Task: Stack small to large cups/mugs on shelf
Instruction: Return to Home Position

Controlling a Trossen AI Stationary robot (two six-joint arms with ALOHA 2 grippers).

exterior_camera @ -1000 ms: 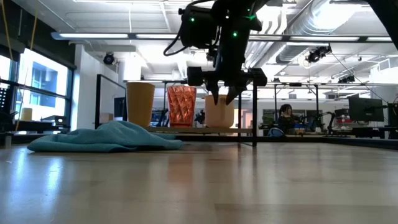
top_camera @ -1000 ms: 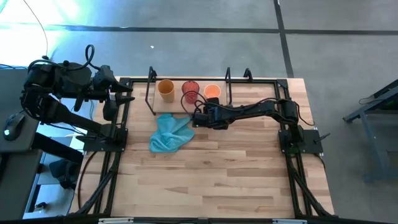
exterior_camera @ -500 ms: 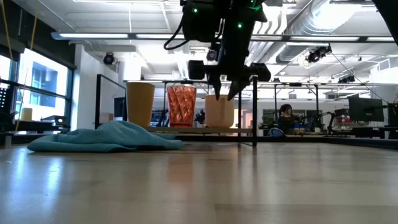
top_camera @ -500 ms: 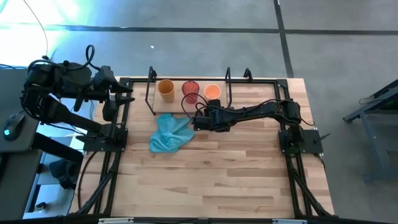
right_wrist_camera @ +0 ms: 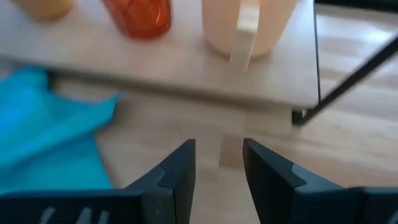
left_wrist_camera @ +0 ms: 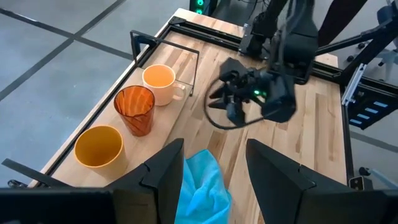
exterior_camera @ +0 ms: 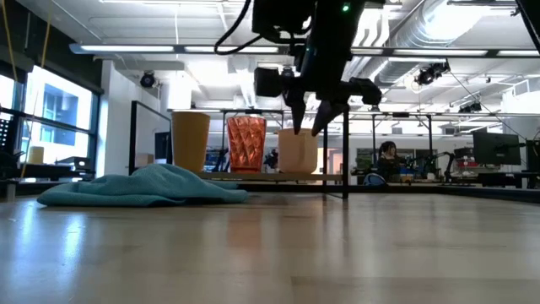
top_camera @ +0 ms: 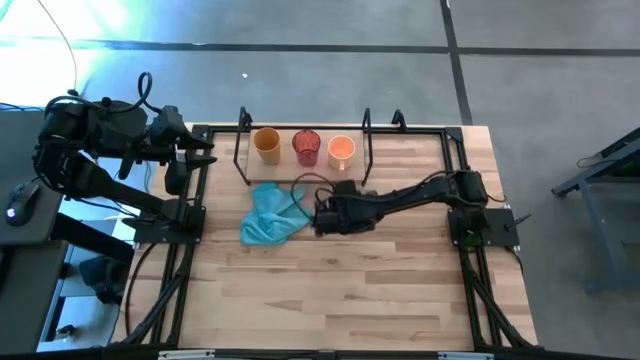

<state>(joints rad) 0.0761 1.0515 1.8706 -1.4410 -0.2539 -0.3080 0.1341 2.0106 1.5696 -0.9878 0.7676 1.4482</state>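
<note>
Three cups stand in a row on the base of the black wire shelf (top_camera: 243,152) at the table's far edge: a mustard-yellow cup (top_camera: 266,143), a red ribbed cup (top_camera: 306,147) and a light orange mug (top_camera: 341,150), its pale handle (right_wrist_camera: 244,34) turned toward the near side. My right gripper (top_camera: 316,208) is open and empty. It hangs above the table on the near side of the shelf, its fingers pointing at the mug (right_wrist_camera: 249,22). My left gripper (left_wrist_camera: 214,168) is open and empty, parked off the table's far left corner.
A light blue cloth (top_camera: 272,215) lies crumpled on the table just left of my right gripper, below the yellow cup. The shelf's thin upright posts (exterior_camera: 346,152) stand at both ends of the cup row. Bare wooden table stretches toward the near edge.
My right gripper has drawn back from the shelf toward the table's near edge. The three cups have stayed in place on the shelf.
</note>
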